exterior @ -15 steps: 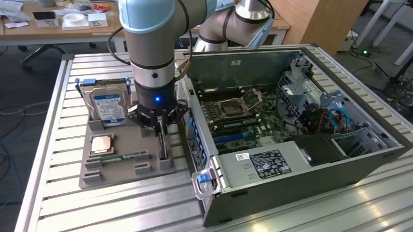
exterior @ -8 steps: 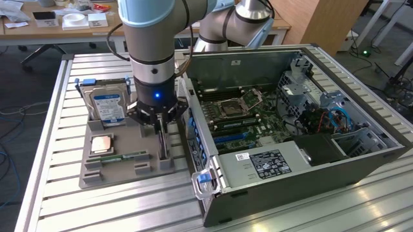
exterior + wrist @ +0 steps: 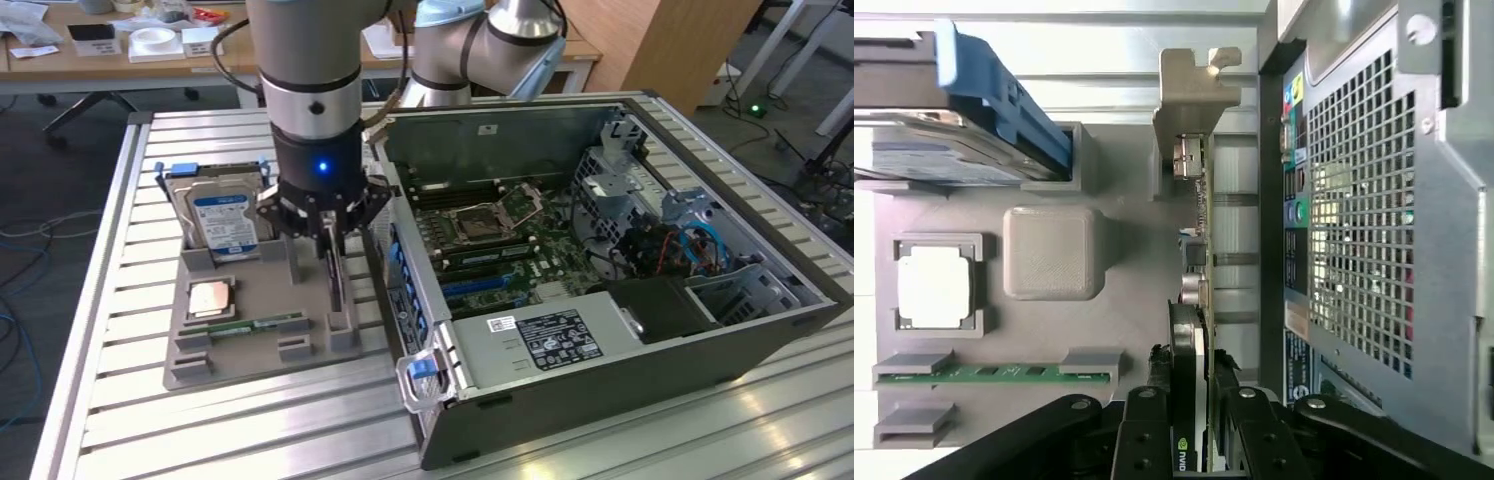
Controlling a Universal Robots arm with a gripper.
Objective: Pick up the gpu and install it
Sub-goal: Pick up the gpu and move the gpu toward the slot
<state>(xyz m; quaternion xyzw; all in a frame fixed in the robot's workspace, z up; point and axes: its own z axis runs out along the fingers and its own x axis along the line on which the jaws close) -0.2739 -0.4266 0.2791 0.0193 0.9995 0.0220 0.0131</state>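
The gpu (image 3: pixel 335 292) stands on edge in a slot of the grey holder tray (image 3: pixel 254 362), beside the open computer case (image 3: pixel 587 345). In the wrist view the gpu (image 3: pixel 1195 215) is edge-on: a thin green board with its silver bracket (image 3: pixel 1192 95) at the far end and a black cooler near the fingers. My gripper (image 3: pixel 330 268) is lowered straight onto it. In the wrist view my gripper (image 3: pixel 1190 425) has one black finger (image 3: pixel 1145 425) on each side of the card, shut on it. The card's lower edge still sits in the tray slot.
In the tray are a silver hard drive (image 3: pixel 222 215) in a blue bracket, a CPU chip (image 3: pixel 210 298) and a green memory stick (image 3: pixel 250 325). The case lies open with its motherboard (image 3: pixel 494 240) facing up. Its perforated rear wall (image 3: pixel 1364 230) is close beside the card.
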